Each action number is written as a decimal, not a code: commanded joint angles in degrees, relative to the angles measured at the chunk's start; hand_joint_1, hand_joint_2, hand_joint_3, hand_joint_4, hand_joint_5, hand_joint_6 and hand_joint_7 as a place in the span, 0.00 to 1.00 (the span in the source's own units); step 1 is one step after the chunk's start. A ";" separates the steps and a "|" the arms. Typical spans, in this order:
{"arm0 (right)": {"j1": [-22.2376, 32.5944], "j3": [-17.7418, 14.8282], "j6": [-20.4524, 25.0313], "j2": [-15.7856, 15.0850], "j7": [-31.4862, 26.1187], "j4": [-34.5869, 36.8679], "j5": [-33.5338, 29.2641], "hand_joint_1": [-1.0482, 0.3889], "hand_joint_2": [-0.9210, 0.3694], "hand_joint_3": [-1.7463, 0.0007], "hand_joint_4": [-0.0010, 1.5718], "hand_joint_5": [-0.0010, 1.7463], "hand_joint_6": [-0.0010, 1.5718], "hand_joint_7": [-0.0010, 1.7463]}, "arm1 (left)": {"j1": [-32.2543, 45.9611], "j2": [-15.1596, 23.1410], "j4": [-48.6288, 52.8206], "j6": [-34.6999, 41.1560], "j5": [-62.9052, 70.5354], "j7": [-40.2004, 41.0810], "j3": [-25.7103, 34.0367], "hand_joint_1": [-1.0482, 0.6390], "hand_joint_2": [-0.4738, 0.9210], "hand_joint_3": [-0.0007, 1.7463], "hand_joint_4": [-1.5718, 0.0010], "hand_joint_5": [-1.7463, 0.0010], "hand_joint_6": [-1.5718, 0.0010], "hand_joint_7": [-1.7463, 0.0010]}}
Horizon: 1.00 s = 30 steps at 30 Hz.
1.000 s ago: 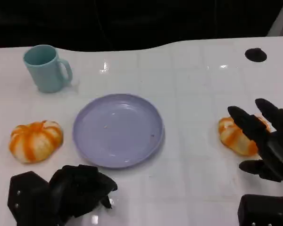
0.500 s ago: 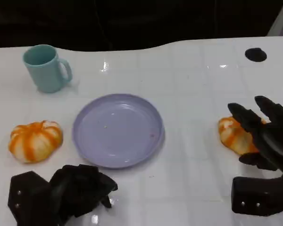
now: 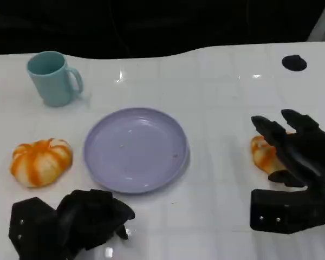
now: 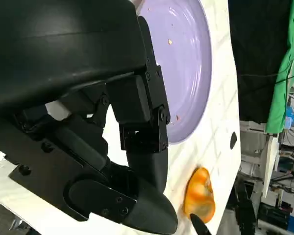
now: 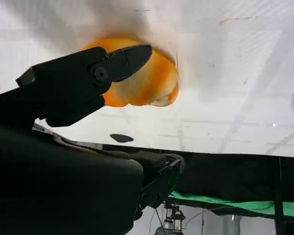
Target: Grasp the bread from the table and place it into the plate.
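Observation:
An orange-and-white bread [image 3: 263, 154] lies on the white table to the right of the lavender plate [image 3: 135, 149]. My right hand [image 3: 295, 149] hovers over this bread with its fingers spread apart, covering its right side. In the right wrist view a finger [image 5: 88, 78] crosses in front of the bread [image 5: 147, 83] without closing on it. A second, similar bread [image 3: 41, 161] lies left of the plate. My left hand [image 3: 84, 219] hovers at the near left edge, fingers curled in and holding nothing. The left wrist view shows the plate [image 4: 186, 68] and the far bread [image 4: 200, 193].
A light blue mug [image 3: 53, 78] stands at the back left. A black round mark [image 3: 293, 63] sits on the table at the back right. The table's far edge meets a dark background.
My right hand has moved left and forward over the right bread, hiding more of it, and its wrist block has come up into view. The left hand, plate and other bread have not moved.

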 commanded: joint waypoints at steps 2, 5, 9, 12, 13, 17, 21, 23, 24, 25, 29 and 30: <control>-1.64 0.81 1.51 0.35 -0.29 3.45 0.85 0.58 0.13 1.00 0.05 0.09 0.16 0.01 | 1.05 0.66 -0.34 0.17 0.20 0.37 0.26 0.00 0.79 0.15 0.43 0.13 0.04 0.76; -2.12 1.27 2.63 0.45 0.31 4.55 0.99 0.58 0.12 1.00 0.05 0.09 0.16 0.01 | 1.27 0.76 -0.51 -0.06 0.15 0.13 0.26 0.00 0.79 0.15 0.43 0.13 0.04 0.76; -2.46 1.77 3.48 0.28 0.79 5.54 1.17 0.59 0.11 0.99 0.07 0.10 0.17 0.01 | 1.42 0.87 -0.67 -0.14 0.37 0.26 0.20 0.00 0.80 0.15 0.43 0.13 0.04 0.76; -2.86 2.29 3.52 -0.02 0.64 6.16 1.03 0.58 0.11 0.99 0.12 0.11 0.21 0.02 | 1.46 0.85 -0.77 0.17 0.27 0.34 0.25 0.00 0.79 0.15 0.44 0.13 0.04 0.76; -3.03 2.47 3.48 -0.14 0.66 6.33 1.02 0.57 0.10 0.99 0.18 0.10 0.25 0.02 | 1.46 0.85 -0.80 0.29 0.23 0.34 0.26 0.00 0.79 0.15 0.44 0.13 0.04 0.76; -3.79 1.52 1.08 0.28 -1.69 7.99 3.43 0.60 0.06 1.00 0.57 0.10 0.49 0.04 | 1.47 0.85 -0.62 -0.12 0.23 0.17 0.25 0.00 0.79 0.15 0.43 0.13 0.04 0.76; -4.51 1.30 -2.21 0.81 -7.76 10.81 4.61 0.65 0.05 1.00 0.65 0.52 0.74 0.03 | 1.49 0.70 -0.59 -0.26 0.03 0.11 0.35 0.00 0.79 0.15 0.43 0.13 0.04 0.76; -5.16 1.66 -3.60 0.92 -10.22 12.70 4.67 0.66 0.05 1.00 0.60 0.69 0.78 0.03 | 1.48 0.69 -0.62 -0.19 -0.04 0.08 0.36 0.00 0.79 0.15 0.43 0.13 0.04 0.76; -5.55 1.92 -4.44 0.90 -11.42 13.79 4.54 0.68 0.04 1.00 0.57 0.81 0.84 0.05 | 1.49 0.71 -0.68 -0.09 -0.01 0.11 0.34 0.00 0.79 0.15 0.43 0.13 0.04 0.76; -5.90 2.19 -5.15 0.82 -12.31 14.69 4.39 0.69 0.04 1.00 0.56 0.86 0.85 0.06 | 1.51 0.74 -0.73 -0.05 0.02 0.09 0.31 0.00 0.79 0.15 0.43 0.14 0.04 0.76; -7.33 3.76 -8.00 0.32 -17.74 18.16 2.87 0.69 0.04 1.00 0.58 0.99 0.90 0.07 | 1.62 0.81 -0.88 -0.11 -0.02 -0.11 0.27 0.00 0.79 0.15 0.43 0.14 0.04 0.76; -7.65 3.98 -8.54 0.34 -18.77 19.04 2.94 0.69 0.04 1.00 0.59 1.00 0.90 0.12 | 1.62 0.81 -0.86 -0.12 0.03 -0.06 0.26 0.00 0.79 0.15 0.43 0.14 0.04 0.76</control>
